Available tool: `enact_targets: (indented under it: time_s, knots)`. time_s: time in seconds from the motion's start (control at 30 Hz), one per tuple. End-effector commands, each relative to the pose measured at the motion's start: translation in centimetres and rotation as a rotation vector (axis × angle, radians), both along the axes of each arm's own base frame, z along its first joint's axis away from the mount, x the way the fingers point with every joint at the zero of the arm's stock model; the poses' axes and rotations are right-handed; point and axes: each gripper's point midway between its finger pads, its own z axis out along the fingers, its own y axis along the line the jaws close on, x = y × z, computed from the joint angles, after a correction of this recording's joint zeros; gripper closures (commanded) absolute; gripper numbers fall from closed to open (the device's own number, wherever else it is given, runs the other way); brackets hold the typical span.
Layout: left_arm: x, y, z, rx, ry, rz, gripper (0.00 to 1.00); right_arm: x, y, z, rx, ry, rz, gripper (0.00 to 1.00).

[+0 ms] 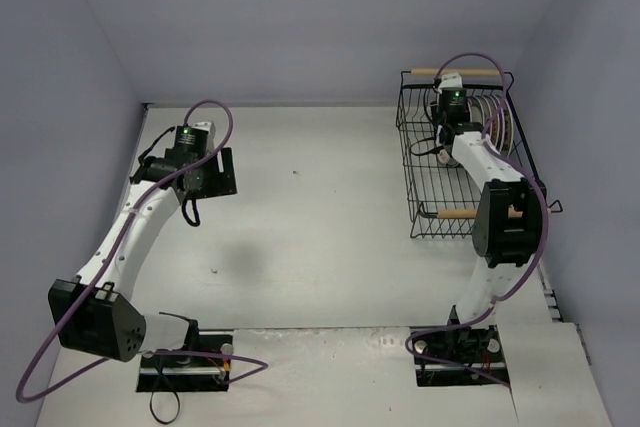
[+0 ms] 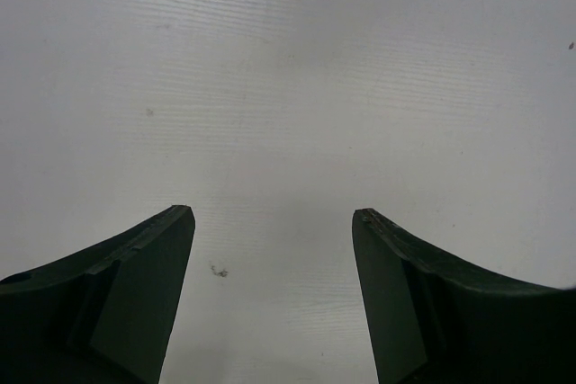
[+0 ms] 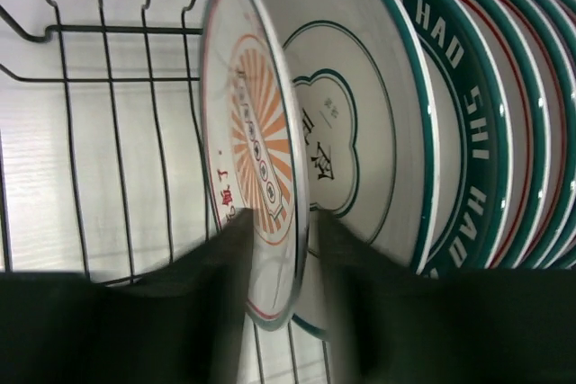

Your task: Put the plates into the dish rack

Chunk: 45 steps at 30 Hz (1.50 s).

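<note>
The black wire dish rack [image 1: 412, 162] stands at the far right, with several plates [image 1: 497, 122] upright in a row along its right side. My right gripper [image 1: 446, 127] reaches down into it. In the right wrist view its jaws [image 3: 283, 215] straddle the lower rim of an orange sunburst plate [image 3: 256, 123], with a visible gap on the right side; the fingers are blurred. Behind it stand a white plate with a thin teal rim [image 3: 369, 105] and a dark teal lettered one [image 3: 468, 141]. My left gripper [image 1: 215, 175] is open and empty over bare table [image 2: 273, 213].
The rack has wooden bar handles at its far end [image 1: 455, 72] and near end [image 1: 458, 213]. Its wires [image 3: 108, 29] show left of the sunburst plate. Grey walls close the table in at the back and on both sides.
</note>
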Motion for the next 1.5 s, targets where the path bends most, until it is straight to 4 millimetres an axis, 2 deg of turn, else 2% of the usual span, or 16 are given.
enact_targets:
  time_s: [0.0, 0.13, 0.27, 0.37, 0.4, 0.47, 0.5, 0.53, 0.7, 0.77, 0.87, 0.97, 1.07, 1.1, 1.17, 1.47]
  knots:
    - [-0.1, 0.4, 2.6, 0.005, -0.076, -0.002, 0.29, 0.7, 0.7, 5.2, 0.05, -0.143, 0.001, 0.6]
    - [-0.5, 0.5, 3.5, 0.006, -0.092, -0.004, 0.29, 0.4, 1.2, 8.4, 0.075, -0.185, 0.023, 0.38]
    - [-0.9, 0.6, 4.8, 0.0, -0.114, -0.007, 0.29, -0.2, 1.7, 13.3, 0.103, -0.276, 0.042, 0.29]
    - [-1.2, 0.7, 6.3, 0.002, -0.148, -0.015, 0.29, -1.8, 2.0, 16.9, 0.125, -0.324, 0.058, 0.24]
    - [-1.4, 0.8, 6.5, 0.005, -0.146, -0.016, 0.29, -2.8, 2.3, 19.0, 0.137, -0.365, 0.072, 0.22]
    - [-1.6, 0.9, 7.5, 0.008, -0.163, -0.023, 0.29, -4.1, 2.5, 20.6, 0.158, -0.402, 0.077, 0.2]
    - [-1.9, 0.9, 7.7, 0.009, -0.157, -0.025, 0.29, -5.6, 2.6, 22.7, 0.171, -0.448, 0.088, 0.17]
    - [-2.2, 0.9, 8.0, 0.008, -0.164, -0.025, 0.29, -6.3, 2.7, 22.8, 0.179, -0.451, 0.092, 0.16]
    - [-3.3, 0.8, 9.4, 0.02, -0.192, -0.026, 0.29, -11.4, 3.2, 26.7, 0.22, -0.545, 0.124, 0.01]
    - [-3.6, 0.6, 9.7, 0.021, -0.199, -0.032, 0.29, -12.7, 3.1, 26.4, 0.227, -0.539, 0.119, 0.0]
    - [-3.9, 0.7, 10.2, 0.017, -0.22, -0.033, 0.29, -16.0, 3.4, 27.6, 0.265, -0.575, 0.126, 0.0]
    - [-4.3, 1.3, 11.0, 0.025, -0.271, -0.012, 0.29, -18.1, 3.7, 27.6, 0.307, -0.584, 0.129, 0.0]
    - [-5.0, 2.3, 12.0, 0.036, -0.342, 0.025, 0.29, -22.0, 4.2, 28.0, 0.375, -0.643, 0.127, 0.0]
    - [-5.6, 2.8, 12.6, 0.04, -0.376, 0.043, 0.29, -22.5, 4.3, 27.3, 0.394, -0.64, 0.123, 0.0]
    - [-6.2, 3.3, 12.4, 0.048, -0.384, 0.055, 0.29, -24.5, 4.5, 27.9, 0.425, -0.686, 0.13, 0.0]
    - [-9.5, 5.3, 13.2, 0.057, -0.427, 0.135, 0.28, -28.0, 6.1, 27.9, 0.472, -0.728, 0.204, 0.0]
